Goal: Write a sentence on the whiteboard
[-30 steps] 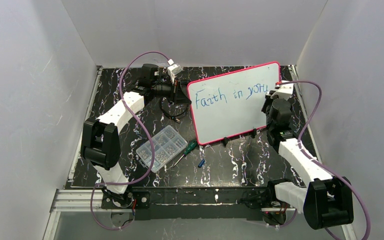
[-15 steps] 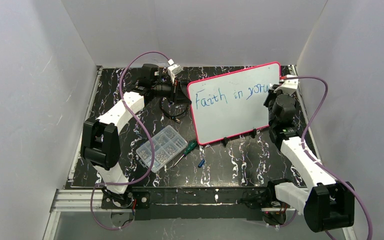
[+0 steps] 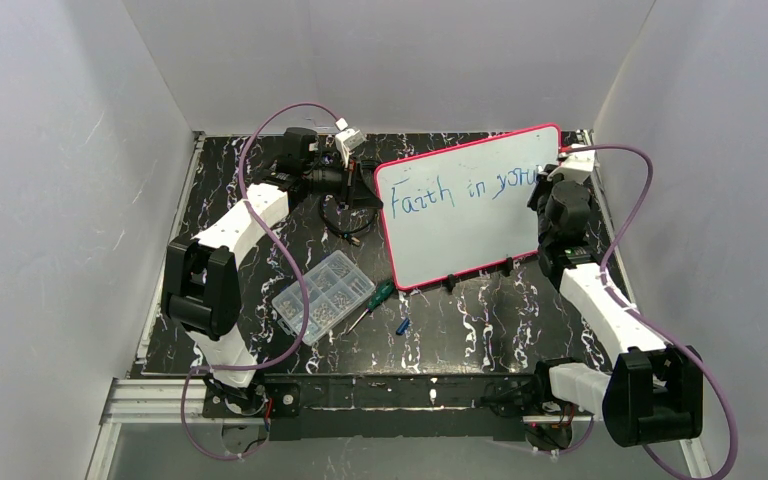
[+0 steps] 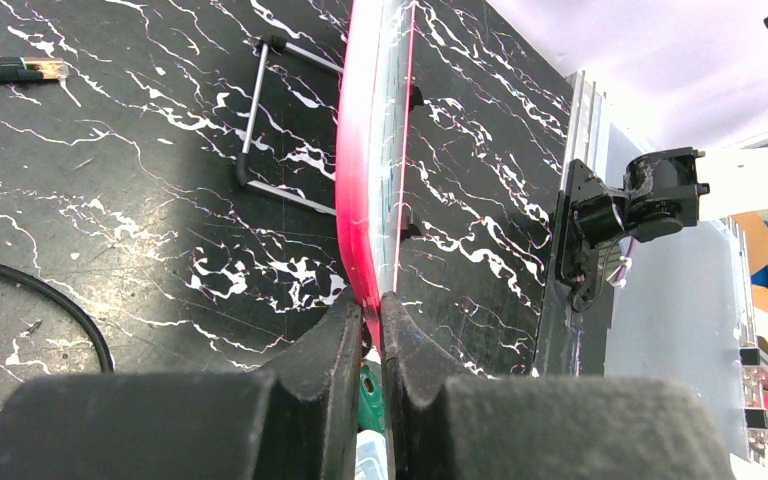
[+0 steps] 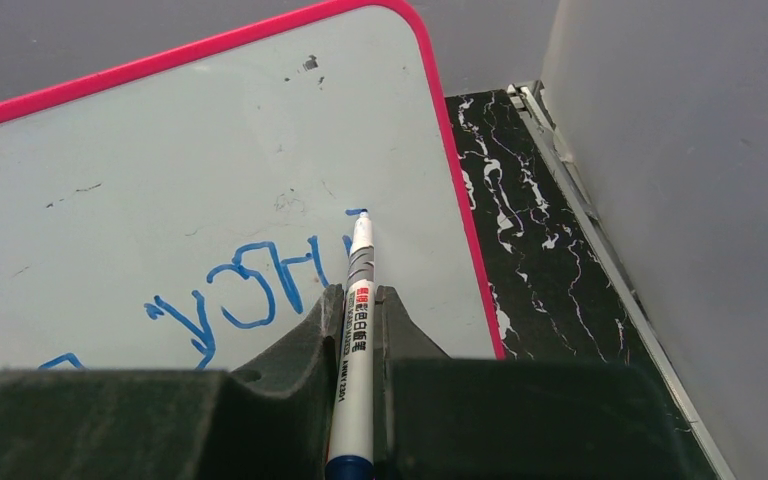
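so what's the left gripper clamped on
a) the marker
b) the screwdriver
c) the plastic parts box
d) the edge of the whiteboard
d: in the left wrist view the left gripper is shut on the pink edge of the whiteboard, while the marker sits in the right gripper.

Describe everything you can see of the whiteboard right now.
Glossy white whiteboard, thin pink-red frame, rounded corners. It stands on its long edge on the table, black clips along the bottom, a wire stand behind. The left tool pinches its left edge. Blue writing reads "Faith in you" plus a started stroke; the marker in the right tool seems to touch the surface near the right edge.
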{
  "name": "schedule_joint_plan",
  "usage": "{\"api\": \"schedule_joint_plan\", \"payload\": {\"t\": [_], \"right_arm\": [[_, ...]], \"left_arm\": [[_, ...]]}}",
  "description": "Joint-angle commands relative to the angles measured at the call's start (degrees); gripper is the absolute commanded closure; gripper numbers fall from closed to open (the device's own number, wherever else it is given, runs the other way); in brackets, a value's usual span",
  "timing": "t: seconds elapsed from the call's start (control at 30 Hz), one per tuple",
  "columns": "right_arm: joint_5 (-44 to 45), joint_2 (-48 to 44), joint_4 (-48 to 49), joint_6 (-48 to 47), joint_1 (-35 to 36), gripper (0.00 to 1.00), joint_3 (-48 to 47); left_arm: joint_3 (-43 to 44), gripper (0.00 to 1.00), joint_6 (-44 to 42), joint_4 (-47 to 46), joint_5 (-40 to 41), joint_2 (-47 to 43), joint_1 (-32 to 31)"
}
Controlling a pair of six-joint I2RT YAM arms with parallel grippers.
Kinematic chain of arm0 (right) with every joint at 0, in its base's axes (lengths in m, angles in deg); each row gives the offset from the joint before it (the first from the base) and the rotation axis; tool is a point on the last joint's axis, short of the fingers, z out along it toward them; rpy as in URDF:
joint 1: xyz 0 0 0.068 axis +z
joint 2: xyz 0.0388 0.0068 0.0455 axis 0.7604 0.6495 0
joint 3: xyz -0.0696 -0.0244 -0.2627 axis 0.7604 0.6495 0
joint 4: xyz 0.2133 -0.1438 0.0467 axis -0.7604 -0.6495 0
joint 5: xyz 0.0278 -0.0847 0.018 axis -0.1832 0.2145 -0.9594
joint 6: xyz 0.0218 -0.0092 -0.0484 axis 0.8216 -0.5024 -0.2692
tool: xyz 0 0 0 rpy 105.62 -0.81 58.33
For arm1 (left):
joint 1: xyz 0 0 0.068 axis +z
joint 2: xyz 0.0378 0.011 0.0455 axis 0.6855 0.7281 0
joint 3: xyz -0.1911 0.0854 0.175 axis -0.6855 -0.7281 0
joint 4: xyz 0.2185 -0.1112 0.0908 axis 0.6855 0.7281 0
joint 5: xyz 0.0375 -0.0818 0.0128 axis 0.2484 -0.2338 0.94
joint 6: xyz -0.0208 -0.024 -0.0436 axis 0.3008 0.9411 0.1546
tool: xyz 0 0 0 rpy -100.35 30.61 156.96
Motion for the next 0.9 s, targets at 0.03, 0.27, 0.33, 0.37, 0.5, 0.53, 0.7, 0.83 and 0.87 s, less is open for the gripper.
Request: {"api": "schedule_joint_plan", "payload": {"t": [0.03, 0.27, 0.33, 0.37, 0.5, 0.53, 0.7, 0.83, 0.87], "right_arm": [[-0.24, 0.32, 2.45, 0.65, -1.54, 0.99, -2.14], [-1.27, -0.05, 1.54, 1.49, -1.96, 0.99, -0.53], [-1.27, -0.53, 1.18, 1.97, -1.96, 0.99, 0.55], [-1.34, -0.77, 1.01, 2.11, -1.96, 0.99, 1.16], [-1.21, -1.93, 0.31, 2.65, -1.96, 0.99, 3.31], [-1.08, -2.12, 0.11, 2.69, -1.96, 0.99, 3.72], [-0.63, -2.63, -0.43, 2.69, -1.96, 0.99, 4.79], [-0.79, -2.53, -0.39, 2.76, -1.96, 0.99, 4.17], [-0.9, -2.5, -0.32, 2.78, -1.96, 0.99, 3.84]], "left_arm": [[0.97, 1.0, -1.15, 0.99, -2.11, -3.77, -0.48], [0.97, 1.0, -1.16, 0.99, -2.1, -3.82, -0.46], [0.91, 1.0, -1.17, 0.99, -2.11, -3.77, -0.46], [0.91, 1.0, -1.22, 0.99, -2.11, -3.84, -0.48], [0.93, 1.0, -1.19, 0.99, -2.11, -3.81, -0.46], [0.92, 1.0, -1.11, 0.99, -2.11, -3.84, -0.47], [0.89, 1.0, -1.05, 0.99, -2.16, -3.86, -0.46], [0.89, 1.0, -1.06, 0.99, -2.12, -3.92, -0.47], [0.92, 1.0, -1.06, 0.99, -2.11, -3.9, -0.46]]}}
